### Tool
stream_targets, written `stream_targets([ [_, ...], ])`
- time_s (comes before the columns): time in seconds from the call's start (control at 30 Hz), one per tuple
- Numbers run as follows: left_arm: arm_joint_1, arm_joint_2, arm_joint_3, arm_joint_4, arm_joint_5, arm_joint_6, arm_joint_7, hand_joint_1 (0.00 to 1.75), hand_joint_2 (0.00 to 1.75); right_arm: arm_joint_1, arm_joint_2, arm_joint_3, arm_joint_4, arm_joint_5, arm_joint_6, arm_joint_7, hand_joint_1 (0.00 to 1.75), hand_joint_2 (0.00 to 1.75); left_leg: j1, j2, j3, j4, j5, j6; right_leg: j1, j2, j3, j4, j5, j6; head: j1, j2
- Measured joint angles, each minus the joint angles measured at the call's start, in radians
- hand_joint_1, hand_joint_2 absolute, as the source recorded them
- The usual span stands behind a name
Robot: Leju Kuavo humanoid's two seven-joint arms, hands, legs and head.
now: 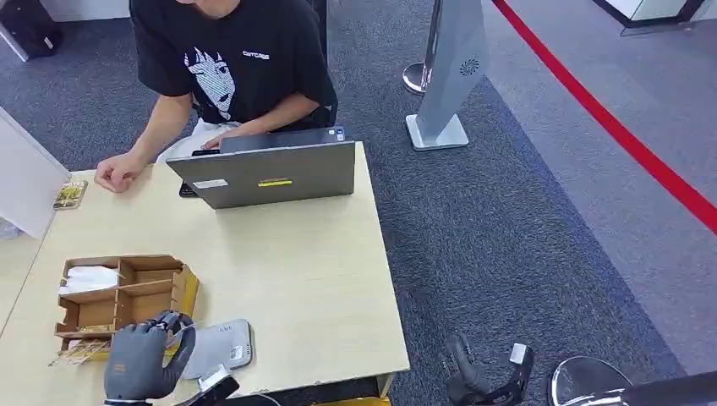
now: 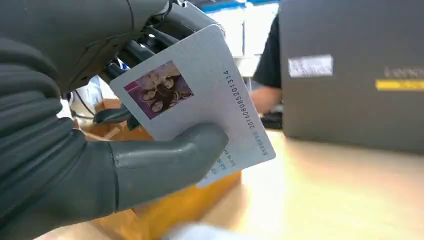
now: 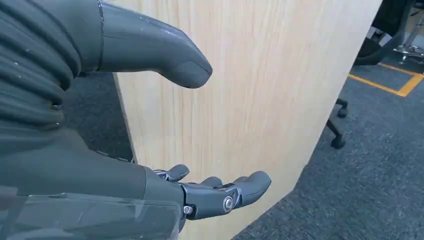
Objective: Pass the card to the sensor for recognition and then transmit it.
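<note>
While the left hand (image 2: pixel 100 165) pinches the card (image 2: pixel 200 100) by thumb and fingers at lower left, and the right hand (image 3: pixel 150 190) hangs open and empty, a loose pinch could drop it short of the sensor (image 1: pixel 221 347).

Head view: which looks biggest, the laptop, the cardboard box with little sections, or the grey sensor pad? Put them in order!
1. Laptop, biggest.
2. Cardboard box, a bit smaller.
3. Grey sensor pad, smallest, though the left robot hand covers part of it, so its full size is unsure.
</note>
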Motion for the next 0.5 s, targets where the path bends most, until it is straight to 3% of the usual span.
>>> stream_targets([
  [0.3,-0.041,-0.063,-0.019,0.109,0.039,-0.113,0.011,1.75,1.75,-0.014,0.0,0.027,0.017,0.0,0.0,-0.002,0.0,1.75,0.0,0.0,0.0,0.0,0.0,0.0,0.0,0.0,0.0,0.0,0.0,0.0,0.0,0.0],
  [0.5,-0.073,-0.082,-0.028,0.165,0.042,-0.141,0.019,1.75,1.75,-0.02,0.0,0.036,0.025,0.0,0.0,-0.002,0.0,1.75,0.0,0.0,0.001,0.0,0.0,0.0,0.0,-0.001,0.001,0.0,0.0,0.0,0.0,0.0],
])
